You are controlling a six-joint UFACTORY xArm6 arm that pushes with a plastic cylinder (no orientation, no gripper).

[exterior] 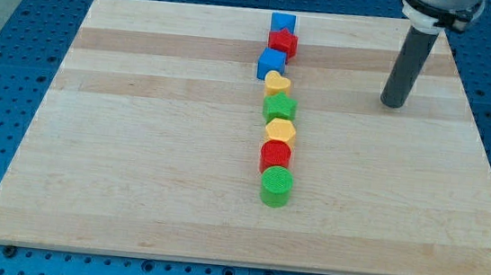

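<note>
My tip (393, 104) rests on the board at the view's upper right, touching no block. Well to its left runs a near-vertical line of several blocks. From the top: a blue block (283, 21), a red star-like block (283, 42), a blue cube (271, 64), a yellow heart-shaped block (277, 83), a green star-like block (279, 107), a yellow hexagon (280, 130), a red cylinder (275, 155) and a green cylinder (277, 187). The nearest to the tip are the yellow heart and the green star-like block.
The wooden board (136, 145) lies on a blue perforated table (0, 60). The rod's grey mount (440, 7) shows at the view's top right.
</note>
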